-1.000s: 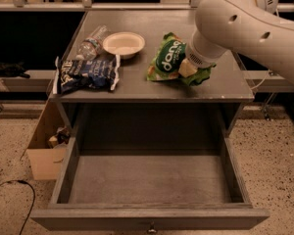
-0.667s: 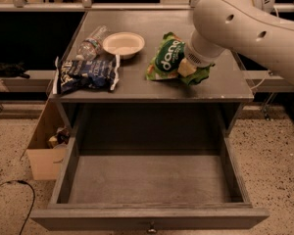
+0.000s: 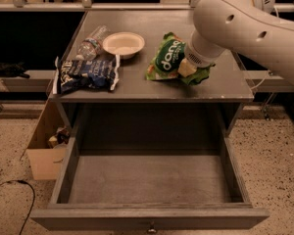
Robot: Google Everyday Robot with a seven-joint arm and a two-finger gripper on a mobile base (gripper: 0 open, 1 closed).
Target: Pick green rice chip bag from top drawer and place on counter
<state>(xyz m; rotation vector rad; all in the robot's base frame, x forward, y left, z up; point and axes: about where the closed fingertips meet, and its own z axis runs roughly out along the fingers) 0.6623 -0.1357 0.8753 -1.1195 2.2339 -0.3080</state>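
Observation:
The green rice chip bag point(image 3: 167, 58) lies on the counter point(image 3: 137, 84), right of the middle, with its dark "dang" logo facing up. My gripper point(image 3: 187, 68) is at the bag's right end, low over the counter, mostly hidden under the big white arm point(image 3: 240, 28) that reaches in from the upper right. The top drawer point(image 3: 149, 180) is pulled fully out below the counter. Its grey bottom is bare and its small knob point(image 3: 150, 226) shows at the front edge.
On the counter's left lie a dark blue-and-white snack bag point(image 3: 85, 74), a clear plastic bottle point(image 3: 90, 43) and a white bowl point(image 3: 123, 44). A cardboard box point(image 3: 46, 153) stands on the floor left of the cabinet. A black cable point(image 3: 14, 185) lies on the speckled floor.
The arm has stayed in place over the bag's right end. The green bag stays in the same spot on the counter.

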